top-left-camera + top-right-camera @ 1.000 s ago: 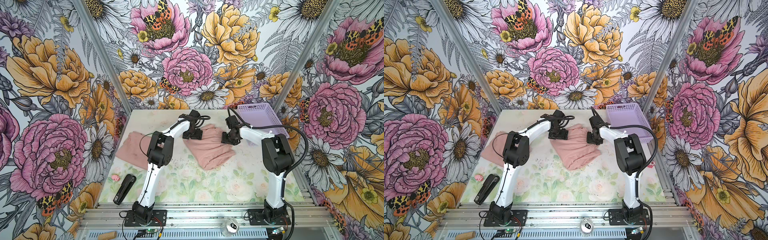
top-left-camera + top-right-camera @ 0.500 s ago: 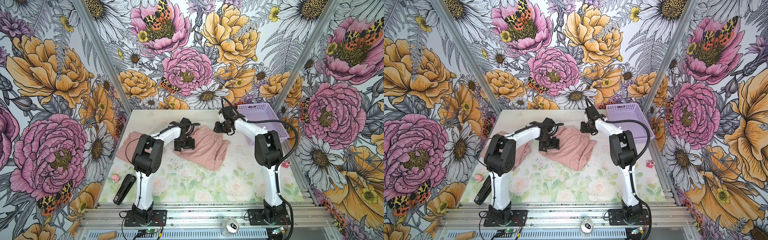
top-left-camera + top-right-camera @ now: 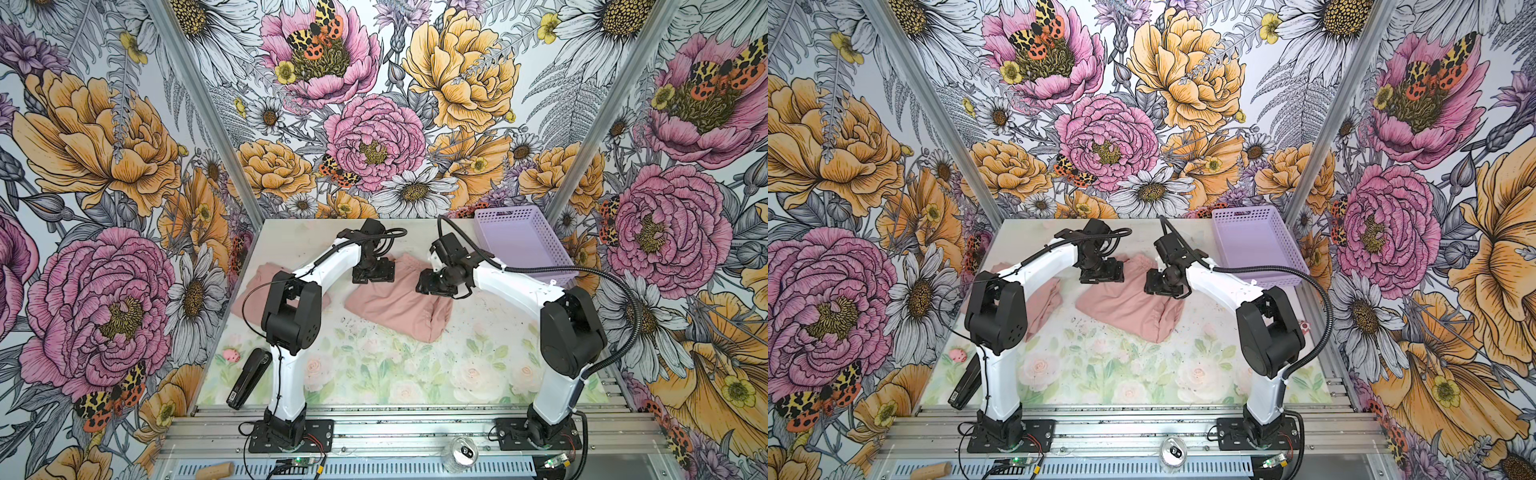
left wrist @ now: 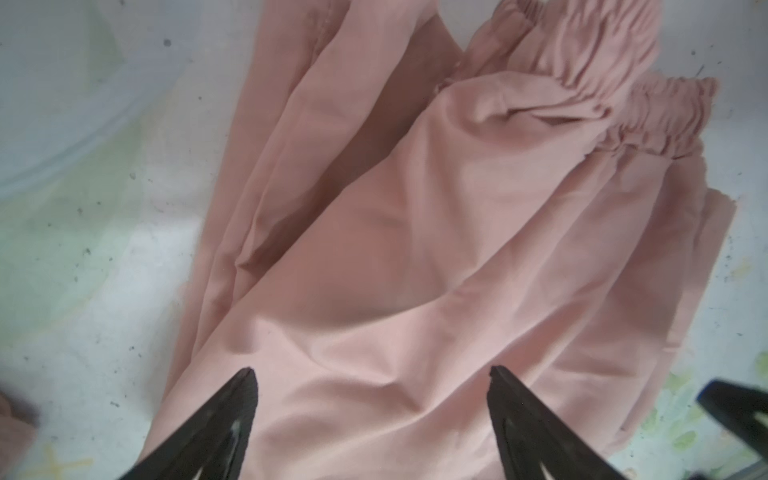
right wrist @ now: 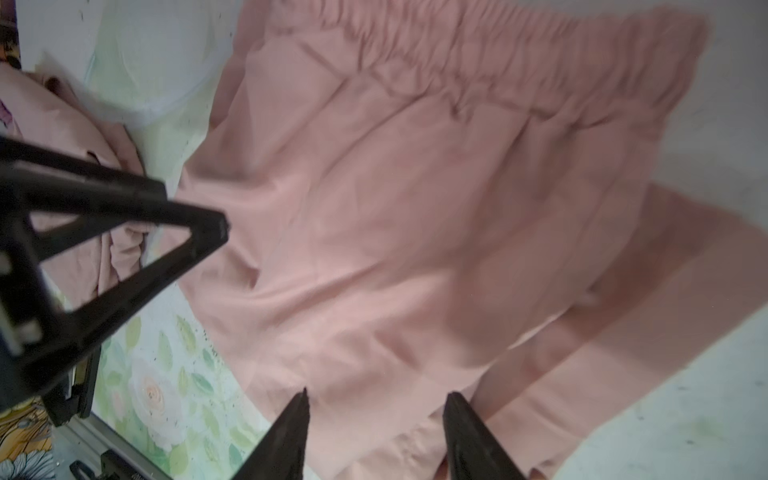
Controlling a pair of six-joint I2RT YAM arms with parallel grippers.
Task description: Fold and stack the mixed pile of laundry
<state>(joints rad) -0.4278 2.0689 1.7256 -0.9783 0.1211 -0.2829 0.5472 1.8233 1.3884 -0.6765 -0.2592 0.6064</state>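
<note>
Pink shorts (image 3: 397, 301) lie crumpled mid table (image 3: 415, 374), waistband toward back. L tool (image 4: 372, 376) spread wide above fabric, holding nothing. R tool (image 5: 376, 401) parted over shorts, nothing gripped. 2nd pink garment (image 3: 266, 282) at left.

The pink shorts (image 3: 399, 301) lie crumpled in the middle of the tabletop, with the stretchy waistband (image 4: 648, 108) at the far end. Another pink cloth (image 3: 257, 286) lies bunched up to their left.
</note>
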